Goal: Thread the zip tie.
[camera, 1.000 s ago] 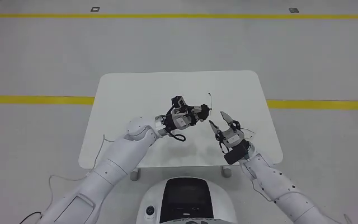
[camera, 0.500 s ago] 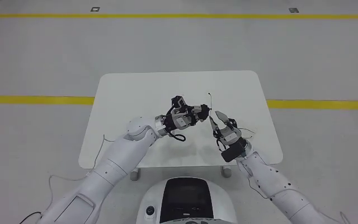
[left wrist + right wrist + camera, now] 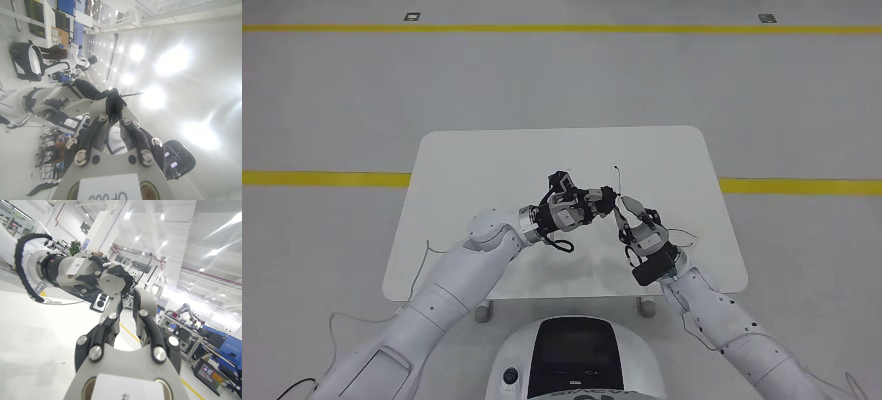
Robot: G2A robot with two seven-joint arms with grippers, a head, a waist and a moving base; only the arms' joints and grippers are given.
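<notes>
The zip tie (image 3: 617, 180) is a thin black strand that sticks up from my left gripper (image 3: 604, 200), which is shut on its lower part above the white table (image 3: 492, 200). In the left wrist view the strand (image 3: 132, 94) pokes out past the left gripper (image 3: 114, 100), whose fingers are pressed together. My right gripper (image 3: 630, 213) hangs right beside the left one, almost touching it, and is open with a narrow gap. In the right wrist view the right gripper (image 3: 129, 296) sits just under the left gripper (image 3: 122, 279), and the zip tie (image 3: 146, 266) rises beyond them.
Both grippers hover over the right half of the table. A yellow floor line (image 3: 322, 178) runs behind the table on both sides. Bare tabletop lies to the left and at the far edge.
My right gripper has moved left, close against the left gripper, and its fingers have narrowed from wide open. The left gripper and the zip tie have stayed put.
</notes>
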